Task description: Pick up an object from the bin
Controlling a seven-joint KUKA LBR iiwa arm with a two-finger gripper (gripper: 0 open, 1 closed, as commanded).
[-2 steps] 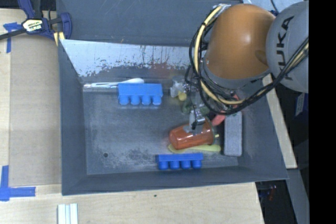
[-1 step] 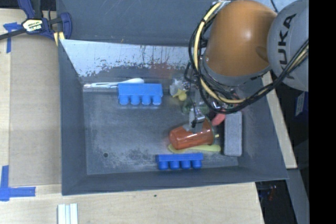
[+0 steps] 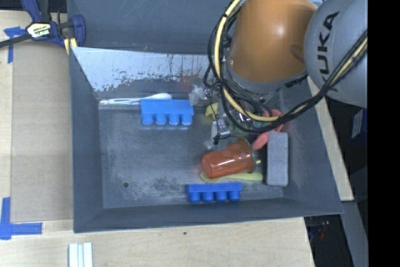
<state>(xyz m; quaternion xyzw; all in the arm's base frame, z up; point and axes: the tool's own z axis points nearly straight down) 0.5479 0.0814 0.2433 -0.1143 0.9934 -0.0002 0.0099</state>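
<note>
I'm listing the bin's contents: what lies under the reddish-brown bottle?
A yellow-green strip pokes out beneath the reddish-brown bottle, beside the lower blue block. The rest of it is covered by the bottle.

Grey metal bin (image 3: pixel 87 153), matt, floor scuffed, far wall scratched; red-orange cylinder (image 3: pixel 229 161), glossy, translucent plastic; grey block (image 3: pixel 277 159) just beside the cylinder, dull, rough-looking; blue block (image 3: pixel 214 193) in front of the cylinder, second blue block (image 3: pixel 166 113) beyond it, both smooth plastic; orange cover (image 3: pixel 270 34) above the cylinder, smooth, shiny

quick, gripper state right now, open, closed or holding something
gripper: cannot be told; it is down next to the reddish-brown bottle lying on its side.
</note>
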